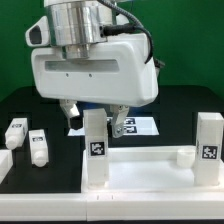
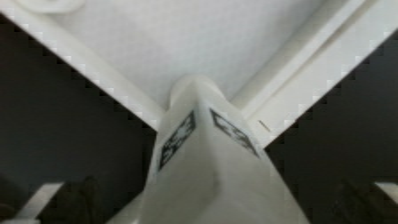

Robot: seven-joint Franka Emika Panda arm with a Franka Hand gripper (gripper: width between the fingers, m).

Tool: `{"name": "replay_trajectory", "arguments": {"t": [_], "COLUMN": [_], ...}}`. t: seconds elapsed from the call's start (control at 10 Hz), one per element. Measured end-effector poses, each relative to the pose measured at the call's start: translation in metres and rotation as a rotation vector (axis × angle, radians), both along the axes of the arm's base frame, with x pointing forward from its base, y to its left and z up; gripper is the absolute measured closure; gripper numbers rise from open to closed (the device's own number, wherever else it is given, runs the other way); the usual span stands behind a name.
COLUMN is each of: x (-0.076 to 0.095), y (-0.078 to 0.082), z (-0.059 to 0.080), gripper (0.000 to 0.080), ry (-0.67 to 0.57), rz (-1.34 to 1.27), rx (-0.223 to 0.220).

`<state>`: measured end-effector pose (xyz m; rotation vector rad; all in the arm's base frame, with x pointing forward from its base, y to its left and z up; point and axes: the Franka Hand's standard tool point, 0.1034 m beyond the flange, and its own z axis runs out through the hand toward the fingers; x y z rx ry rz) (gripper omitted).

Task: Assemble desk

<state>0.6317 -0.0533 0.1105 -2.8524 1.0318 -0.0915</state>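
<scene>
End effector (image 1: 95, 118) released, fingers (image 1: 121, 122) spread either side of upright leg (image 1: 95, 150). Desk top (image 1: 150, 160) at 6 o'clock, exterior view; loose legs (image 1: 38, 148) at 9. Likely light, stiff, slick plastic: pinch opposite flat faces, mid-height.

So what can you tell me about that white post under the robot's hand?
That leg is a short square white plastic block, standing upright at a corner of the rimmed desk top. Small black-and-white square tags sit on its sides. The robot's hand hangs over it, fingers open on either side, apparently not touching.
</scene>
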Motion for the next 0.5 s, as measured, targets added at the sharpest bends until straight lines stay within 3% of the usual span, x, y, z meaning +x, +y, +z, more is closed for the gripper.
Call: {"name": "replay_trajectory", "arguments": {"t": [0.1, 0.3, 0.5], "x": [0.0, 0.005, 0.006], "y": [0.0, 0.005, 0.008], "z": [0.0, 0.006, 0.009], "gripper": [0.015, 0.015, 0.015], "ry": [-0.005, -0.056, -0.066], "rz": [0.069, 0.456, 0.551], "rx": [-0.008, -0.07, -0.076]}}
